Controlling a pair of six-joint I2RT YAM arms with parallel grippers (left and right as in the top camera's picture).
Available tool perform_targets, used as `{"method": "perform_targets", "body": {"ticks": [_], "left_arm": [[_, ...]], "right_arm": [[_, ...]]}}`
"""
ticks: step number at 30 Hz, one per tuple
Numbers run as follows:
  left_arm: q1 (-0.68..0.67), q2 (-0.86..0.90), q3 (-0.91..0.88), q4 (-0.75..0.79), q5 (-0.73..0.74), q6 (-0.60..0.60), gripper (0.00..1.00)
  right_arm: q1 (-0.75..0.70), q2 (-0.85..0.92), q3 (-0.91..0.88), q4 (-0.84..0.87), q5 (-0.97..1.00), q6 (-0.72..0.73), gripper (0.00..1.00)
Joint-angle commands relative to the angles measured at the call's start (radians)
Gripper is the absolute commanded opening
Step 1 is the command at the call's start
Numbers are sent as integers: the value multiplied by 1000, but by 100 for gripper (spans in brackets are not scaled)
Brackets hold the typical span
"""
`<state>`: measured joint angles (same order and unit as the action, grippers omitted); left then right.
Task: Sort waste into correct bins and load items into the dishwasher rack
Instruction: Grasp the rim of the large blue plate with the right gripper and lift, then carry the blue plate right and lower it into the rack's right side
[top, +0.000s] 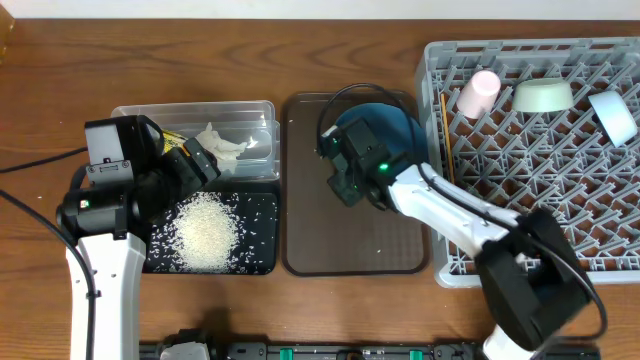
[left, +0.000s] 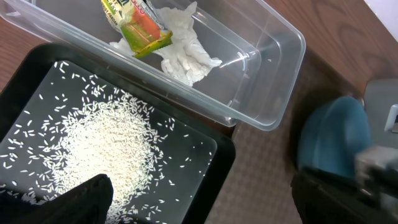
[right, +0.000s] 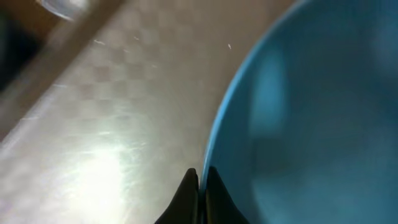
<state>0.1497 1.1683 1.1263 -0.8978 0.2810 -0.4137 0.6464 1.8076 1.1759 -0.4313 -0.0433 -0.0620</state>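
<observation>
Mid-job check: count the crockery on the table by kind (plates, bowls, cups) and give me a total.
Plates: 1, the large blue plate on the dark brown serving tray.
Bowls: 2, the pale green bowl and the small light-blue bowl, both in the grey plastic dishwasher rack.
Cups: 1, the small pink cup, also in the rack.
Total: 4

The right arm covers most of the blue plate; the dishwasher rack runs off the right edge. Up close, that plate is blurred.
</observation>
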Motion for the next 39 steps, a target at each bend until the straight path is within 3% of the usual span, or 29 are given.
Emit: {"method": "perform_targets", "body": {"ticks": [1,7,15,31,39], "left_arm": [[4,-10,2,-3,-13,13,95],[4,-10,2,-3,-13,13,95],[4,-10,2,-3,-13,13,95],[4,-10,2,-3,-13,13,95],[4,-10,2,-3,-13,13,94]], "right_arm": [[2,-169,4,-26,-61,70,1],[-55,-439,4,-100,-190,185,1],[-277,-682,4,-182,-500,208,1],[-813,-620,-80,-235,-1271,50,1],[-1004,-587,-239,-230,-1329,-31,1]]}}
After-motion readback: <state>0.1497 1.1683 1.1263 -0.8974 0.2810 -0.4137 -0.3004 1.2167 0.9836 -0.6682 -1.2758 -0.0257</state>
